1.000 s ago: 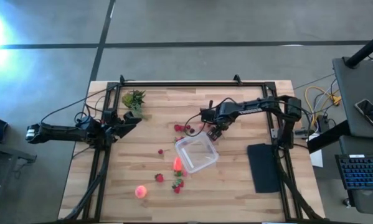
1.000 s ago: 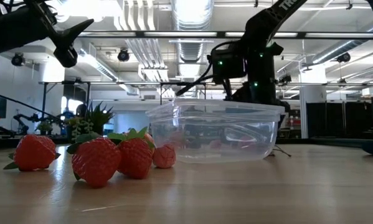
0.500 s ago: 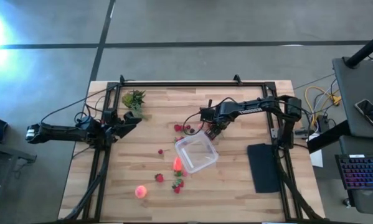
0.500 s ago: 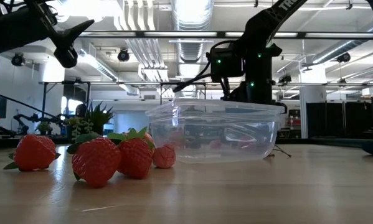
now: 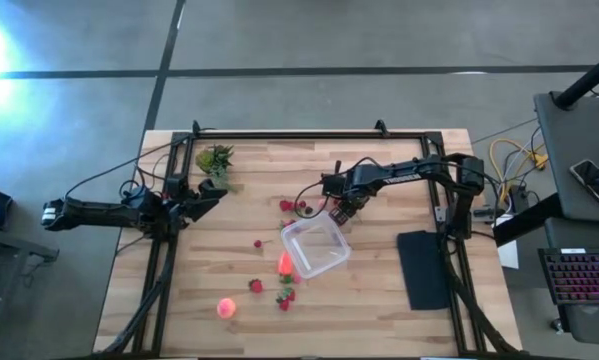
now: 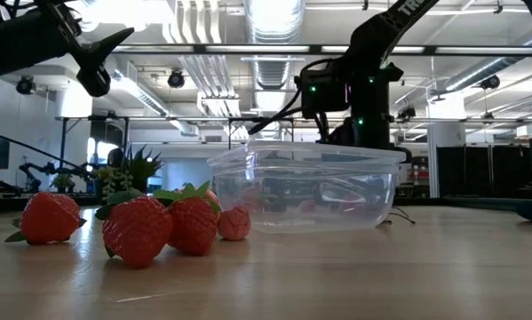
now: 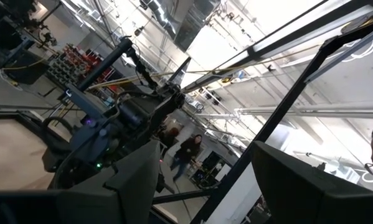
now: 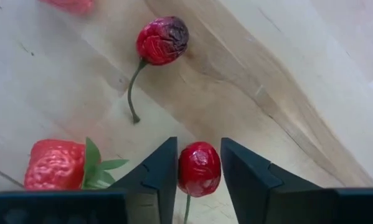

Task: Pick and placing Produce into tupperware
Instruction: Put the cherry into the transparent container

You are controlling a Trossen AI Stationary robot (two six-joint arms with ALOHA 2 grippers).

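1. High view: the right gripper [image 5: 345, 212] hangs at one o'clock off the clear tupperware [image 5: 316, 248]; the left gripper [image 5: 215, 192] waits at ten o'clock.
2. Right wrist view: narrowly parted fingers [image 8: 155, 171] pinch a glossy red cherry [image 8: 198, 168]; a strawberry [image 8: 55, 164] lies just beside.

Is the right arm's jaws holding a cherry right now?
Yes: in the right wrist view the right gripper has its jaws closed on a small red cherry just above the wooden table.
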